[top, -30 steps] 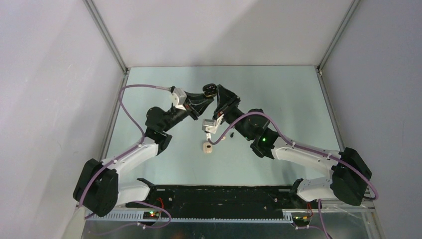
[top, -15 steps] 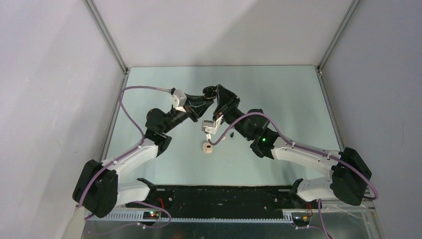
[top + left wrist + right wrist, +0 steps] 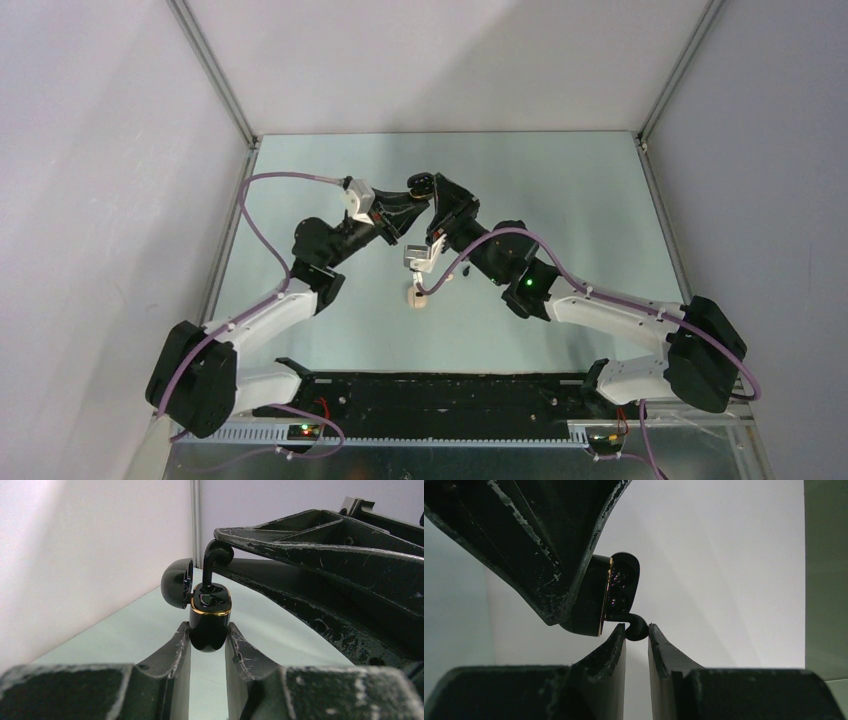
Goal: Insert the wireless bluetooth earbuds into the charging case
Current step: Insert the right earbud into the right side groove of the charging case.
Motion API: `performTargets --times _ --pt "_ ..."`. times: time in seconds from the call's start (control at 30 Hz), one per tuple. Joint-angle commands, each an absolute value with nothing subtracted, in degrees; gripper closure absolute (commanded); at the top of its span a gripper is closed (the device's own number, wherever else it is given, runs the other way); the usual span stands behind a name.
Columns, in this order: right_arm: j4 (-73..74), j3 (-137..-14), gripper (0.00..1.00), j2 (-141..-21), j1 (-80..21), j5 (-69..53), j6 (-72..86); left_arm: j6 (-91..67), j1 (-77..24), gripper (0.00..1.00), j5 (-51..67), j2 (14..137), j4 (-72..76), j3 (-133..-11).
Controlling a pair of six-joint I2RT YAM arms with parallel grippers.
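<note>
Up top, my left gripper (image 3: 417,191) and right gripper (image 3: 434,199) meet mid-air above the pale green table (image 3: 560,190). A cream-white plastic case (image 3: 414,297) lies below.

Left wrist: I'm clamping the glossy black, gold-rimmed charging case (image 3: 210,617), lid swung open.

Right wrist: I'm pinching the small black plastic earbud (image 3: 638,626), its stem tip meeting the case's open face.
</note>
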State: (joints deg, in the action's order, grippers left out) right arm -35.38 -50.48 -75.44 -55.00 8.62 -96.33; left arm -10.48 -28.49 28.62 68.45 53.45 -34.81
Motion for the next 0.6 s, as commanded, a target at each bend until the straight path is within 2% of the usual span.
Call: performTargets --times 0.0,0.57 --pt "-34.1 -50.8 1.0 -74.9 -55.8 10.1 -97.6 -11.0 -29.0 1.0 27.8 65.9 56.6 -34.7" --pt "-31.3 -50.8 1.0 -74.3 -56.8 12.9 -100.0 -12.3 -29.1 1.0 26.4 65.6 56.4 -34.4"
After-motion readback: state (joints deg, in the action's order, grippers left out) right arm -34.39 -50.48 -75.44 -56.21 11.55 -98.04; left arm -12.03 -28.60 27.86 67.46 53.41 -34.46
